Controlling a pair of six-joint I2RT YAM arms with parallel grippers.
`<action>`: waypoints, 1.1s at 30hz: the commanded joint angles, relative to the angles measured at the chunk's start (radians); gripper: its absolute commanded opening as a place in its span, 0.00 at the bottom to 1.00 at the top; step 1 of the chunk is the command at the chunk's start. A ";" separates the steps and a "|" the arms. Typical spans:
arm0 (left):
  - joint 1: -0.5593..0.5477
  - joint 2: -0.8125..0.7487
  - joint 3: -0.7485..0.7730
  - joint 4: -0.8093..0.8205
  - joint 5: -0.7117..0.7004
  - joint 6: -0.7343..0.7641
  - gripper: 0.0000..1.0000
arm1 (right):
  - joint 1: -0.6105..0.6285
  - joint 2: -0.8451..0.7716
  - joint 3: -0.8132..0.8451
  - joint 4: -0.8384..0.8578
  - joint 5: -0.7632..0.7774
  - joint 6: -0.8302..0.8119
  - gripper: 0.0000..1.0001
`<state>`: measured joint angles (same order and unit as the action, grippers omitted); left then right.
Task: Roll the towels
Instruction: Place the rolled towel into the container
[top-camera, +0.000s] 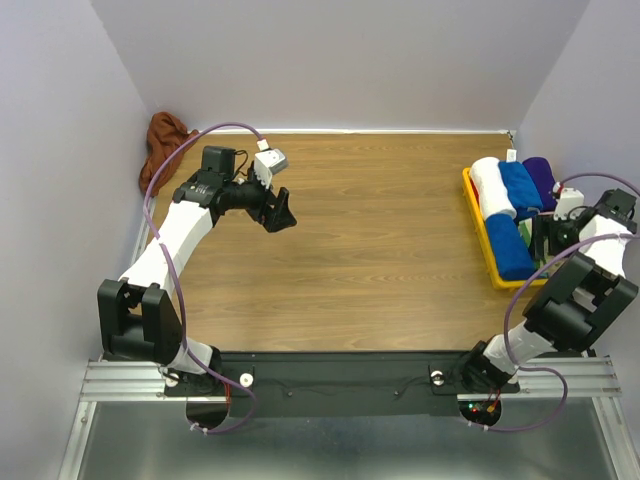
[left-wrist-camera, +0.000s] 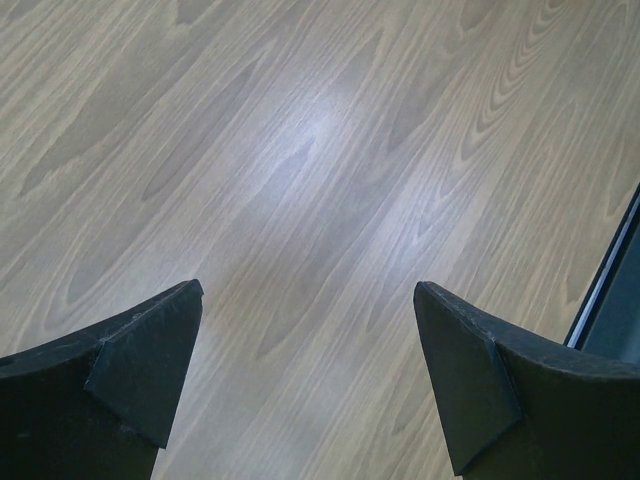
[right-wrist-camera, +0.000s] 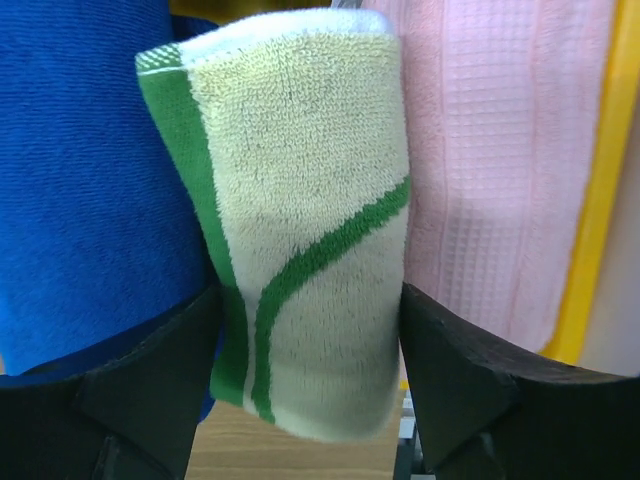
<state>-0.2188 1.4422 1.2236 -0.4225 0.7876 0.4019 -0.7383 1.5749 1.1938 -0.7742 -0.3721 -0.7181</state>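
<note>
I count two towels of mine to roll: one cream terry roll (right-wrist-camera: 300, 150) with curved green stripes, in the yellow plastic tray (top-camera: 478, 228) at the right, between one blue plush roll (right-wrist-camera: 80, 180) and one pink waffle-weave roll (right-wrist-camera: 500, 150), and one rust-brown towel (top-camera: 163, 148) crumpled in the far left corner. My right gripper (right-wrist-camera: 310, 295) has a finger on each side of the cream roll, and I cannot tell whether they press it. My left gripper (left-wrist-camera: 305, 290) hangs spread wide over the wood-grain table (left-wrist-camera: 300, 150).
</note>
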 joint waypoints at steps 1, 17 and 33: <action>-0.005 -0.051 0.013 0.024 0.002 -0.011 0.99 | 0.001 -0.072 0.036 0.012 0.007 -0.007 0.76; 0.002 -0.046 0.019 0.088 -0.050 -0.067 0.99 | 0.001 -0.078 0.171 -0.100 -0.033 0.036 0.73; 0.308 0.337 0.483 0.176 -0.596 -0.152 0.99 | 0.262 -0.102 0.415 -0.232 -0.240 0.215 1.00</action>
<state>0.0326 1.6741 1.5734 -0.2611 0.3504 0.2451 -0.5854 1.4975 1.5555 -0.9916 -0.5632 -0.6071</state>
